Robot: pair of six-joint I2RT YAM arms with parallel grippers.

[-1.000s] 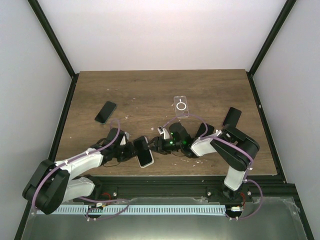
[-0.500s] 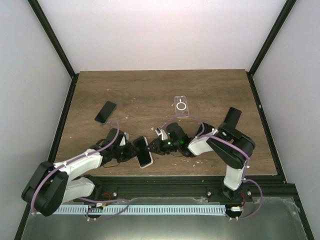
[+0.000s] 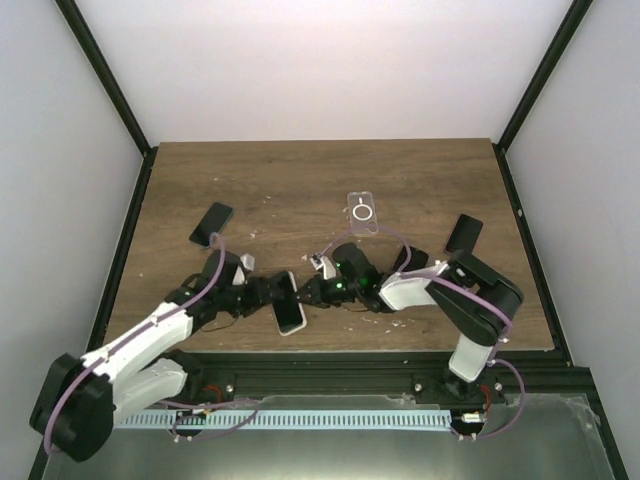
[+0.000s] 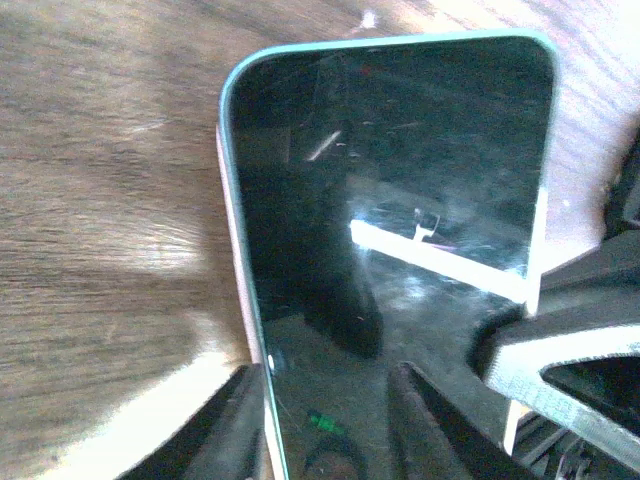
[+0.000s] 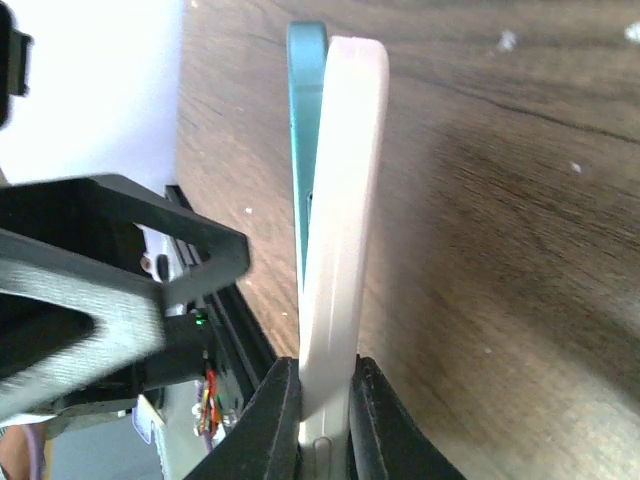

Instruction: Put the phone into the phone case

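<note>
The phone, teal-rimmed with a dark screen, lies in a pale white case near the table's front edge. It fills the left wrist view. My left gripper is at its left side, open. In the left wrist view the gripper has one finger beside the phone's edge and the other over the screen. My right gripper is shut on the white case, with the teal phone against the case's left face. The case is held on edge above the wood.
A clear case with a ring lies at mid table. One black phone lies at the left and another at the right beside the right arm. The wooden table ends at a black frame rail in front.
The left arm has shifted, and its gripper has moved slightly up and right against the phone. The phone and the right gripper have barely moved.
</note>
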